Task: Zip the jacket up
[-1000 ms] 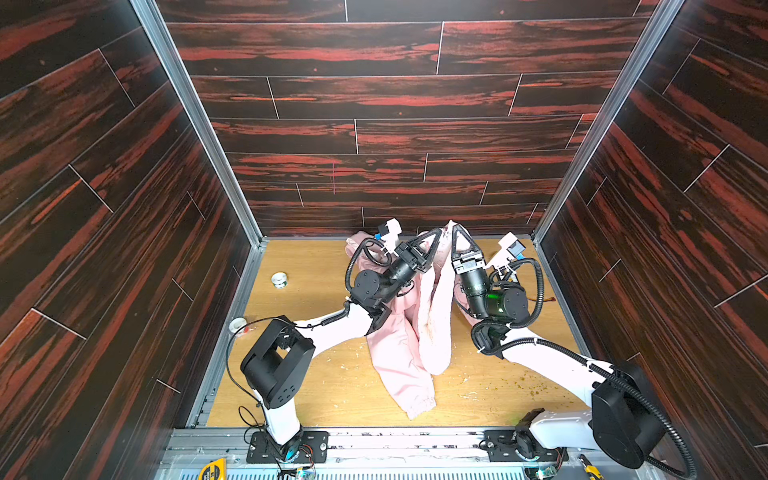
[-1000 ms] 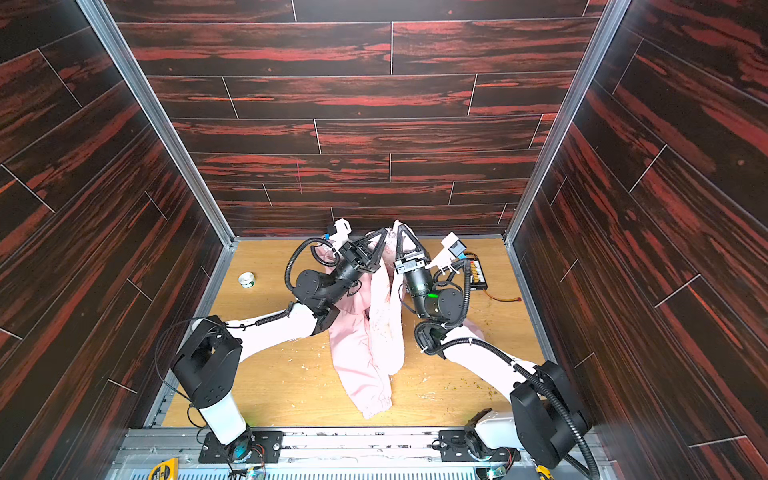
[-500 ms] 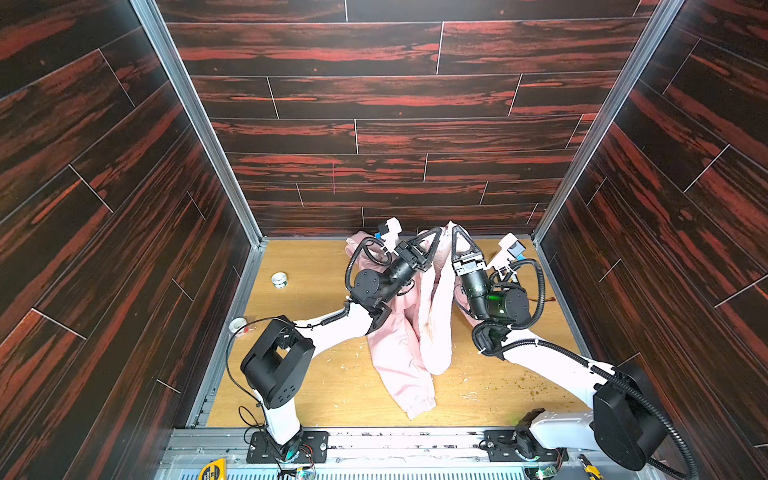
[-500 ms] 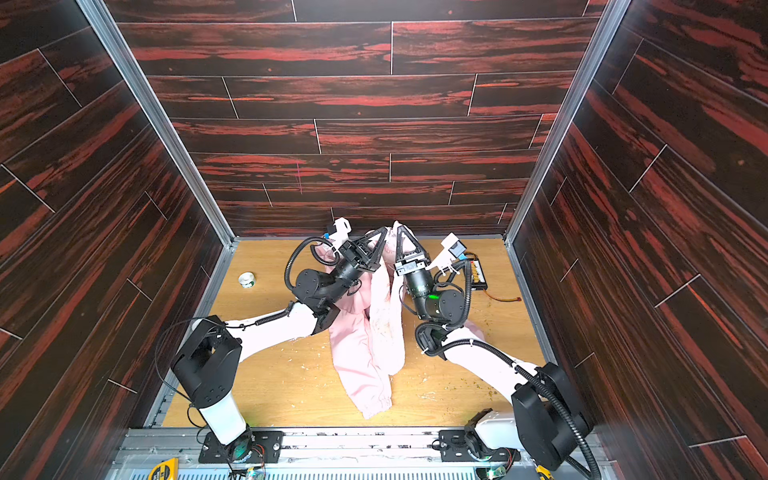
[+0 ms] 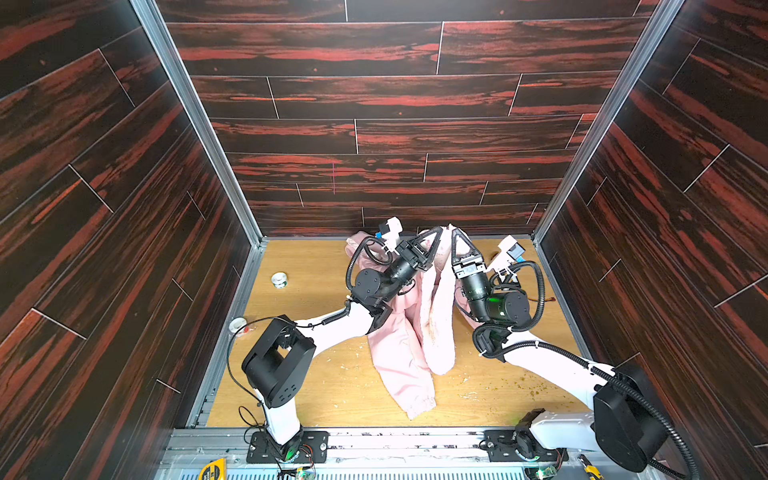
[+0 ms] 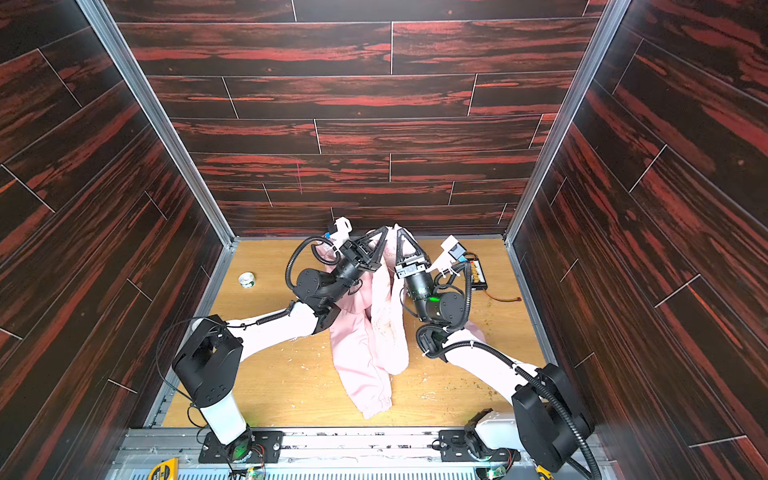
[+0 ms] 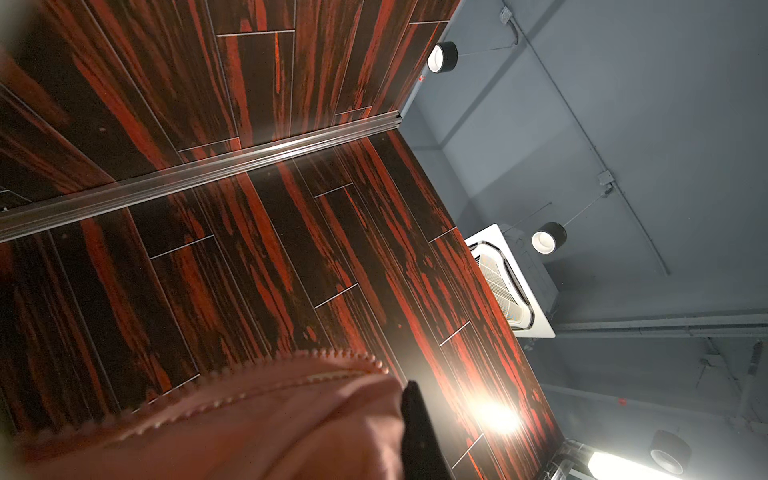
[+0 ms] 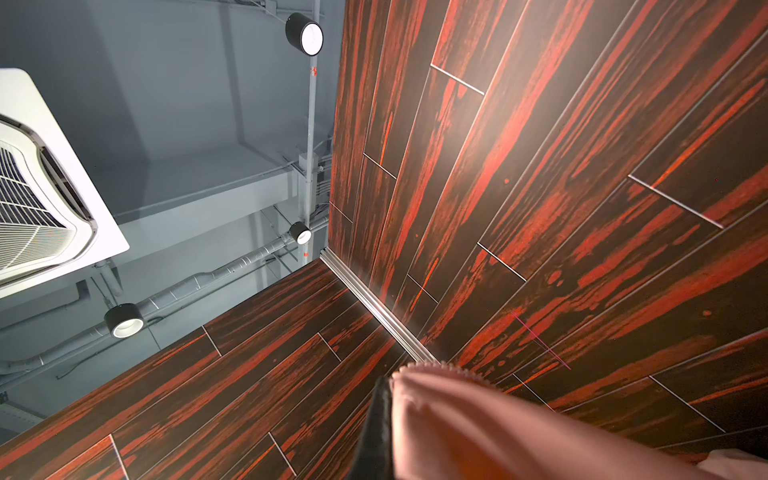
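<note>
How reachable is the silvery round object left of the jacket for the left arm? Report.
Probably not: the left tool is shut on the raised jacket, leaving no free grip. The table between it and the round object looks clear.

Dark red-streaked plank walls (image 5: 374, 104), light wood floor (image 5: 316, 299), grey ceiling (image 7: 623, 124), round spotlights (image 8: 305, 33).
</note>
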You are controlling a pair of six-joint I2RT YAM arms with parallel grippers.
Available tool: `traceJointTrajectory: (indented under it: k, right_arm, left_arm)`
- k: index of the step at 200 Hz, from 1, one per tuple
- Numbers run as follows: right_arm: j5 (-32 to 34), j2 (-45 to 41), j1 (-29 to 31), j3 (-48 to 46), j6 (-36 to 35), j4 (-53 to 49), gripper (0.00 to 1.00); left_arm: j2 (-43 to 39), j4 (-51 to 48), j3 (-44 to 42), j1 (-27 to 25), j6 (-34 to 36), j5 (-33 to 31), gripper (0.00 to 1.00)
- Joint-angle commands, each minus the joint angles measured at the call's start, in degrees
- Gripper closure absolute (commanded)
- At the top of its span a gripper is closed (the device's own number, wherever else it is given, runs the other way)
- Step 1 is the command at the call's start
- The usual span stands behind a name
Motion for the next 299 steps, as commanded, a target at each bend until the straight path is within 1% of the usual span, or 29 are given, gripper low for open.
traceJointTrajectory:
  k: [1,91,135,173,217,249,281,299]
  right_arm:
    - [-1.28,-2.05,0.34,-0.76,0.83,3.54,1.00]
    - [-2.56,-1.72,1.17,-3.02,-0.07,3.82,1.00]
    - [-2.38,-1.99,2.56,-4.97,-0.33,3.94,1.00]
    - [-1.74,-3.17,4.34,-5.84,-3.32,4.22,1.00]
    - [-2.25,-4.36,4.41,-5.38,-5.59,2.94,1.00]
    - [-3.62,-4.70,4.41,-4.09,-6.58,1.30,1.00]
    - [-5.36,-4.70,4.41,-2.06,-7.62,-2.09,1.00]
    - [-5.17,-4.82,4.41,-1.58,-8.13,-2.88,1.00]
  left_arm:
    - [-0.38,3.26,2.66,-0.27,-0.60,0.27,1.00]
    - [0.00,3.26,2.72,-0.27,-2.22,-0.52,1.00]
    - [0.03,3.26,1.66,-0.10,-2.44,-1.70,1.00]
    - [0.27,3.26,0.58,-0.02,-2.97,-2.69,1.00]
    - [0.57,3.26,-1.18,0.25,-4.59,-4.26,1.00]
    - [1.10,3.26,-1.61,0.34,-6.50,-4.37,1.00]
    - [0.79,3.26,-1.75,0.29,-6.88,-4.00,1.00]
    - [0.75,3.26,-2.02,0.38,-7.29,-3.84,1.00]
